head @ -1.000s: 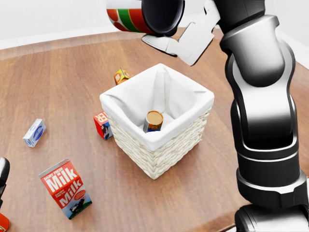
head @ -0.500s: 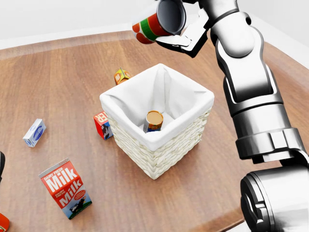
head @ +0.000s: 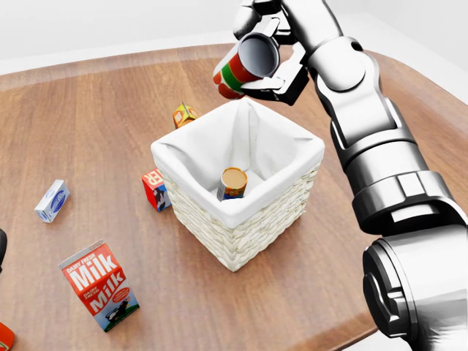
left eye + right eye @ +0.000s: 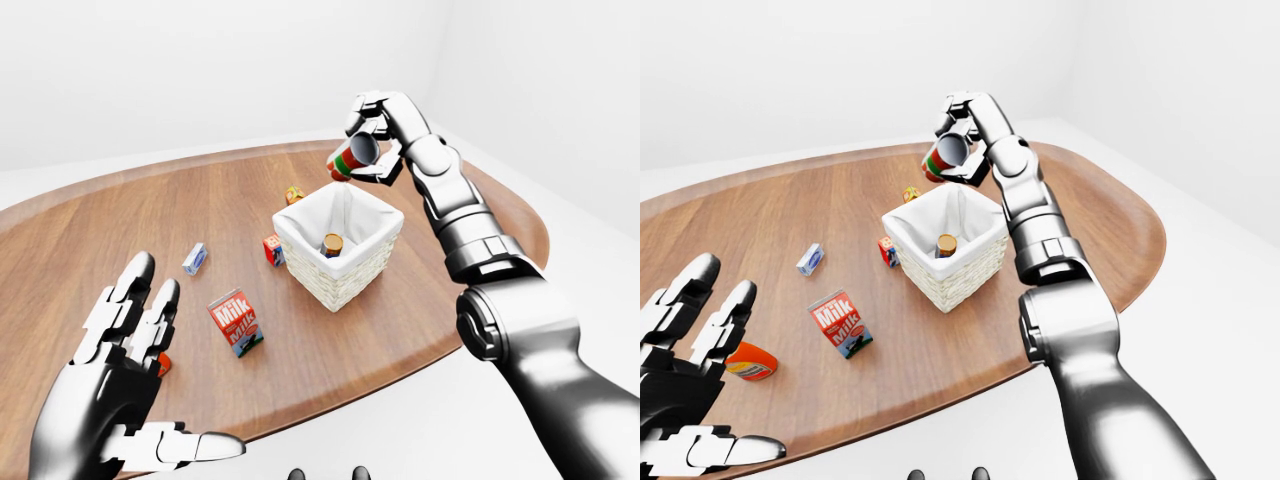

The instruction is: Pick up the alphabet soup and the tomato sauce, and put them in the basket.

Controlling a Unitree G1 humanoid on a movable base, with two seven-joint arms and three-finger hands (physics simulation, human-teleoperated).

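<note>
Right hand (image 3: 274, 55) has dropped closer to basket (image 3: 289, 201), fingers clamped on red-green can (image 3: 241, 66) tilted above far rim. Other can (image 3: 232, 183) sits inside below fingers. Left hand (image 4: 130, 390) idle, fingers spread. Release likely next.

The right hand (image 3: 267, 51) grips a tilted red-and-green can (image 3: 238, 69) above the basket (image 3: 292, 194), where another can (image 3: 232, 183) stands; a milk carton (image 3: 99, 284) lies on the tabletop (image 3: 88, 124).

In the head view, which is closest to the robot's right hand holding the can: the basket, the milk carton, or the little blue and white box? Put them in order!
From the right hand:
1. Basket, just below it, middle.
2. Blue and white box, far left.
3. Milk carton, lower left; nearly as far, close to call.
</note>
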